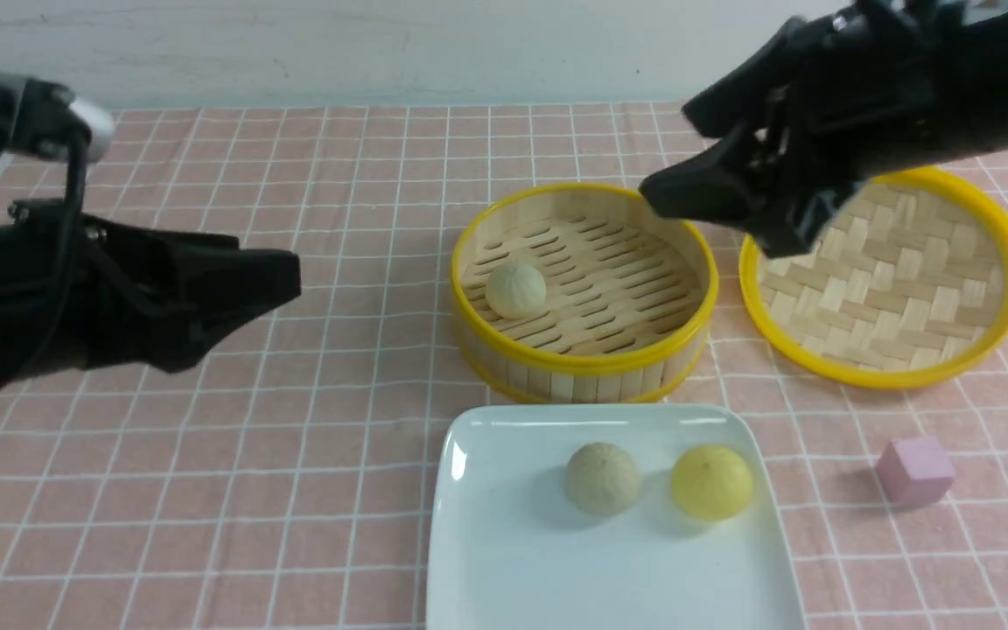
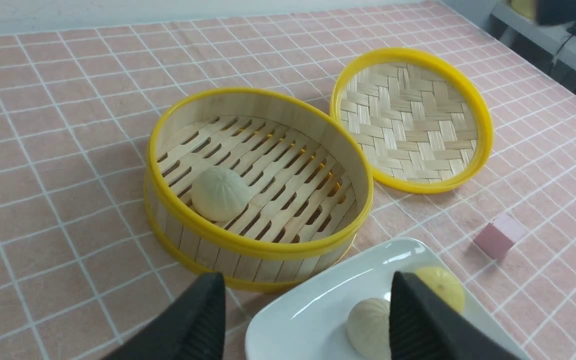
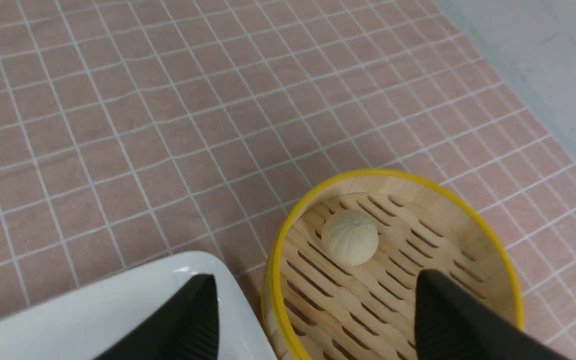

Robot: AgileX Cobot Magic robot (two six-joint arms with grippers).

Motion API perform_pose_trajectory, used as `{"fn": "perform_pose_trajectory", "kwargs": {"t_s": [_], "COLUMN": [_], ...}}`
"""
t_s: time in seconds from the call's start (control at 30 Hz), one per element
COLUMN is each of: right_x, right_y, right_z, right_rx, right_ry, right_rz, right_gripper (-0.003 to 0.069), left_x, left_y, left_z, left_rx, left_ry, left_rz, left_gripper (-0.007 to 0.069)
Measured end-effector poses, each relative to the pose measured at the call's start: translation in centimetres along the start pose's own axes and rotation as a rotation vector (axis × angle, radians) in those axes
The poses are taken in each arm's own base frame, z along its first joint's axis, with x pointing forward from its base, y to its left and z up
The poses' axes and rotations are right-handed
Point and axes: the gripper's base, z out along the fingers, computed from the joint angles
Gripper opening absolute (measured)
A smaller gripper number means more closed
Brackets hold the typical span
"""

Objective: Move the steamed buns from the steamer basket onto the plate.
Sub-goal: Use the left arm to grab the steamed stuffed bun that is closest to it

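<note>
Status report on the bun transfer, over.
Left gripper and right gripper open, empty. One pale bun left in steamer basket; beige bun and yellow bun on plate. Nothing blocking; lid and pink cube aside.

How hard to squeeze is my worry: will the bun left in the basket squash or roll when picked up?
The bun, pleated and matte, looks doughy, so it probably dents under a firm pinch. Being round, it may roll across the basket slats if nudged.

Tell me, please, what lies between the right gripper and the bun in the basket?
Nothing but bare basket floor; the right wrist view shows the right gripper open, with the bun ahead unobstructed.
</note>
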Motion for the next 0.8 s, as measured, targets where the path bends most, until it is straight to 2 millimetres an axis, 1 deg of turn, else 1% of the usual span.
{"fn": "perform_pose_trajectory", "kwargs": {"t_s": [0.1,0.13,0.2,0.23,0.27,0.33,0.37,0.4,0.43,0.5,0.53,0.57,0.6,0.63,0.77,0.8], "right_x": [-0.7,-0.7,-0.8,-0.8,-0.8,-0.6,-0.4,-0.3,-0.3,0.2,0.2,0.4,0.7,0.7,1.1,1.2], "right_y": [1.0,1.0,1.7,1.9,2.2,2.5,2.6,2.7,2.7,2.8,2.9,2.9,3.1,3.1,3.4,3.4], "right_z": [-3.0,-3.2,-5.1,-5.6,-6.4,-7.3,-7.6,-7.9,-7.9,-8.4,-8.5,-8.5,-8.6,-8.6,-8.7,-8.7], "right_rx": [0.013,0.014,0.017,0.023,0.027,0.034,0.036,0.042,0.045,0.051,0.052,0.049,0.038,0.037,0.010,0.006], "right_ry": [-0.013,-0.013,0.000,0.005,0.021,0.048,0.062,0.078,0.080,0.130,0.132,0.152,0.185,0.188,0.238,0.243], "right_rz": [-0.012,-0.013,-0.013,-0.020,-0.020,-0.014,-0.005,0.003,0.000,0.031,0.032,0.044,0.065,0.067,0.085,0.086], "right_gripper": [0.0508,0.0508,0.0507,0.0507,0.0507,0.0507,0.0507,0.0507,0.0507,0.0507,0.0507,0.0507,0.0507,0.0507,0.0507,0.0507], "left_x": [-1.2,-1.3,-2.1,-2.2,-2.6,-3.0,-3.2,-3.4,-3.5,-4.2,-4.2,-4.4,-4.6,-4.6,-4.5,-4.4], "left_y": [1.2,1.3,2.3,2.4,2.7,2.7,2.7,2.6,2.6,2.7,2.6,2.6,2.6,2.6,2.6,2.6], "left_z": [1.4,1.5,2.9,3.4,4.6,6.5,7.4,8.7,8.9,11.9,12.2,13.3,15.2,15.4,19.4,20.2], "left_rx": [0.038,0.040,0.069,0.075,0.086,0.100,0.100,0.092,0.091,0.060,0.061,0.057,0.056,0.054,0.048,0.049], "left_ry": [0.057,0.063,0.112,0.131,0.172,0.230,0.249,0.274,0.276,0.304,0.309,0.324,0.350,0.356,0.418,0.426], "left_rz": [-0.007,-0.007,0.012,0.029,0.067,0.113,0.132,0.141,0.150,0.142,0.146,0.139,0.123,0.126,0.139,0.147], "left_gripper": [0.0453,0.0453,0.0453,0.0453,0.0453,0.0453,0.0453,0.0453,0.0453,0.0453,0.0453,0.0453,0.0453,0.0453,0.0453,0.0453]}}
